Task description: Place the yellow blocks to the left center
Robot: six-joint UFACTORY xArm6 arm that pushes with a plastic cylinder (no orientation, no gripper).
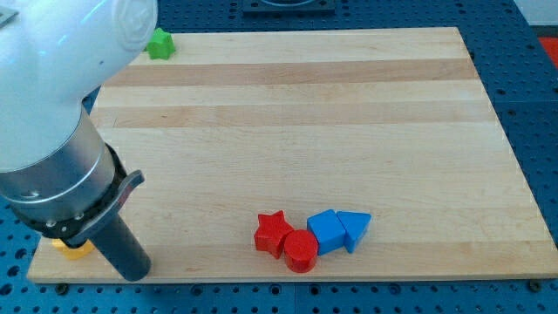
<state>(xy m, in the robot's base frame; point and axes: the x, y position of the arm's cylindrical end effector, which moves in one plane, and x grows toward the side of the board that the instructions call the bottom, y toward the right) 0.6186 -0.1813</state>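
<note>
One yellow block [72,249] shows at the board's bottom left corner. It is mostly hidden under my arm, so its shape cannot be made out. My tip [134,272] rests on the board just to the right of it, near the bottom edge. I cannot tell whether the rod touches the yellow block. No other yellow block is in view; the arm covers much of the board's left side.
A green star [159,44] sits at the top left corner. A red star [273,232], a red cylinder [301,252], a blue cube [327,232] and a blue triangle [355,228] cluster at the bottom centre. The wooden board [349,113] lies on a blue perforated table.
</note>
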